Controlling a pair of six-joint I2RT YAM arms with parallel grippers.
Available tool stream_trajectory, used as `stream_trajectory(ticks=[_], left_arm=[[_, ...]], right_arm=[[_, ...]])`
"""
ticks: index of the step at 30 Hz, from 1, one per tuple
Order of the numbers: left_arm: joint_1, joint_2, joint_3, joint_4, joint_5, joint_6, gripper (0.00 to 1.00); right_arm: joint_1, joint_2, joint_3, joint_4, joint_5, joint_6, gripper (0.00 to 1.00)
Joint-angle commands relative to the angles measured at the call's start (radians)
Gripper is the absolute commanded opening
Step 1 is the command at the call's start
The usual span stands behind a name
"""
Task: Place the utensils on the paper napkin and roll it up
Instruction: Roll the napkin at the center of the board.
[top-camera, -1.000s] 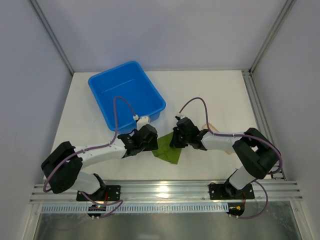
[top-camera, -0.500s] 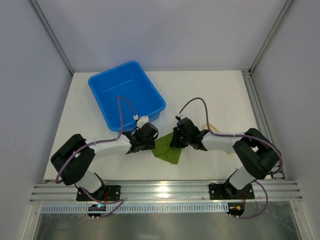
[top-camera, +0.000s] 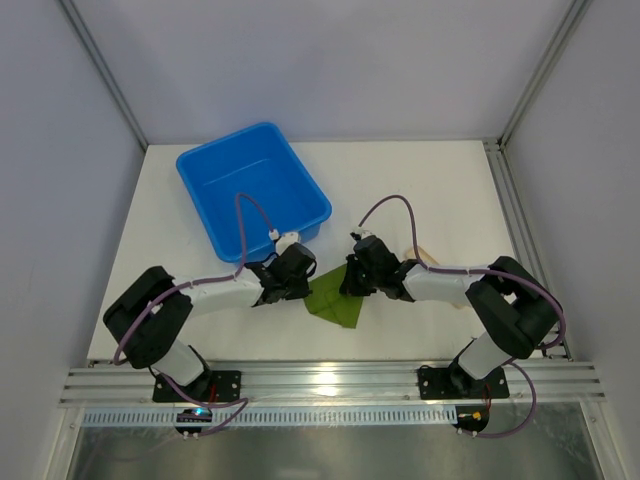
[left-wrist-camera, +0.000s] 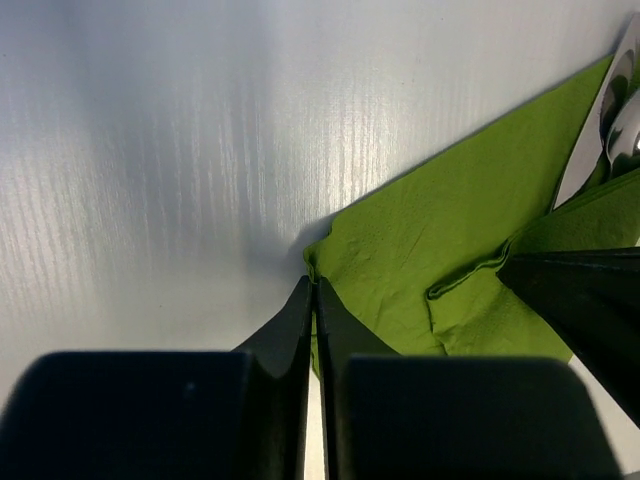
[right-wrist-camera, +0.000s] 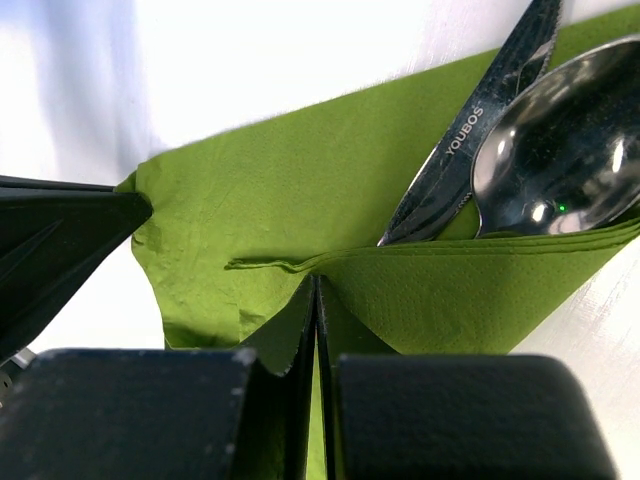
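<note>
- Utensils (right-wrist-camera: 520, 170): a knife (right-wrist-camera: 468, 145) and a spoon (right-wrist-camera: 560, 150) lie side by side on the green napkin (right-wrist-camera: 290, 210). Their lower ends are tucked under a folded flap.
- The napkin lies on the white worktop (top-camera: 430, 190) between the two arms, near a blue bin (top-camera: 250, 185).
- The left end effector (left-wrist-camera: 312, 285) is closed, pinching the napkin's corner.
- The right end effector (right-wrist-camera: 316, 280) is closed, pinching the flap's edge.
</note>
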Motion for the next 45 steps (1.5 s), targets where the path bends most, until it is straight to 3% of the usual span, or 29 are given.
stream_trajectory(ticks=[1,16,32,39,40,41,43,45], left_arm=[[0.002,-0.006,0.000,0.025,0.022,0.010,0.00],[-0.070,-0.227,-0.087,0.106,0.082,-0.032,0.00],[-0.132,-0.210,-0.089,0.102,0.031,-0.095,0.00],[-0.150,-0.232,-0.138,0.091,-0.024,-0.121,0.00],[-0.161,-0.245,-0.143,0.080,-0.033,-0.122,0.06],[-0.164,-0.252,-0.146,0.068,-0.044,-0.122,0.18],[-0.177,-0.267,-0.149,0.034,-0.084,-0.125,0.25],[-0.188,-0.294,-0.144,0.013,-0.116,-0.124,0.39]], right_arm=[[0.006,0.022,-0.035,-0.079,0.060,-0.039,0.04],[0.017,-0.003,-0.034,-0.073,0.011,-0.048,0.04],[0.061,-0.159,-0.074,-0.113,0.004,-0.021,0.04],[0.064,-0.132,-0.081,-0.101,-0.011,-0.010,0.04],[0.064,-0.129,-0.083,-0.098,-0.011,-0.008,0.04],[0.064,-0.120,-0.081,-0.090,-0.011,-0.008,0.04],[0.066,-0.110,-0.077,-0.086,-0.011,-0.010,0.04],[0.066,-0.092,-0.069,-0.082,-0.011,-0.013,0.04]])
